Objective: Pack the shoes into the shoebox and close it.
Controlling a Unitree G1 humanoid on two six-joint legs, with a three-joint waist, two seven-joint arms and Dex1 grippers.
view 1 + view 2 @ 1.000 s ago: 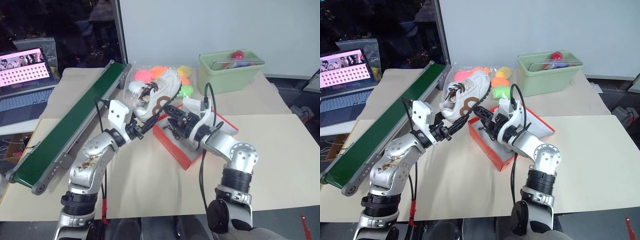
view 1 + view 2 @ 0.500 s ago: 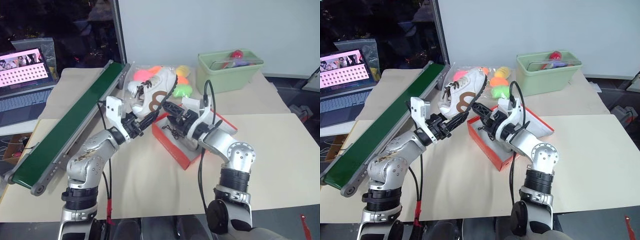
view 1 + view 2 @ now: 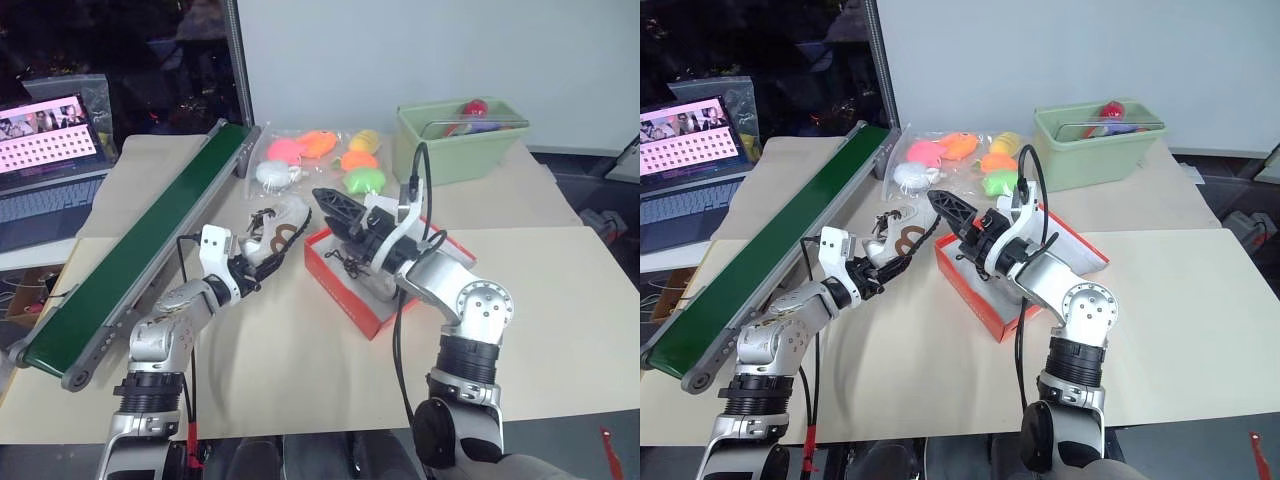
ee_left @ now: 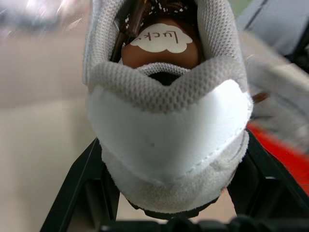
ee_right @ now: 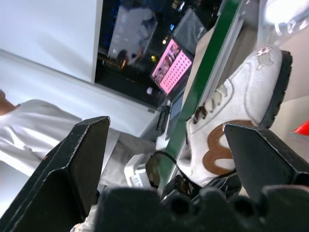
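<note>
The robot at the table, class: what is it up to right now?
The left hand is shut on the heel of a white shoe, holding it just left of the open red shoebox. The right hand hovers open above the box, gripping nothing. A second shoe seems to lie in the box already. The lid is not yet closed.

Table layout: conveyor left, box centre, bin upper right.

The shoebox [image 3: 365, 290] sits mid-frame on the table [image 3: 560, 330], with the shoe [image 3: 277, 232] just to its left, held at its heel end by the left gripper [image 3: 250, 268]. The right gripper [image 3: 335, 208] hangs over the box's upper-left corner. The conveyor belt [image 3: 140, 250] runs diagonally along the left. A laptop [image 3: 45, 160] lies at far left. The bag of plush toys [image 3: 320, 160] lies behind the shoe, the bin [image 3: 460, 145] at upper right.
</note>
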